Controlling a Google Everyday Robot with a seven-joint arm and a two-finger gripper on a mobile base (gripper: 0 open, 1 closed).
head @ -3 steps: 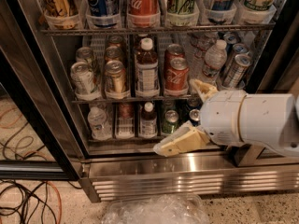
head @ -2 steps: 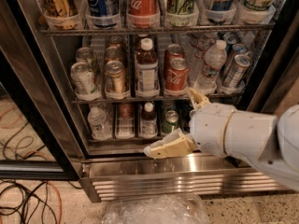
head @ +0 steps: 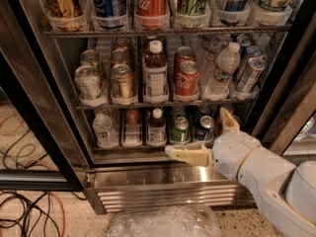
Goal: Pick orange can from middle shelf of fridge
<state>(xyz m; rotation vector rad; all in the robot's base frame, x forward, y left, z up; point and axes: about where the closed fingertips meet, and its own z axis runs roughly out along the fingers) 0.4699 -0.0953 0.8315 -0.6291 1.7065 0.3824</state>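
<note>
The orange can stands upright at the front of the second lane from the left on the middle shelf of the fridge. A second, similar can stands behind it. A pale silver-green can is on its left and a brown bottle on its right. My gripper is open and empty. It hangs in front of the bottom shelf, below and to the right of the orange can. One finger points left and the other points up.
Red Coca-Cola cans and a water bottle fill the lanes to the right. The top shelf holds tall cans in cups. The dark door frame stands at the left. Cables and crumpled clear plastic lie on the floor.
My arm has sunk lower in the view and the lower finger has stayed in about the same place. The gripper stays open and the cans have not moved.
</note>
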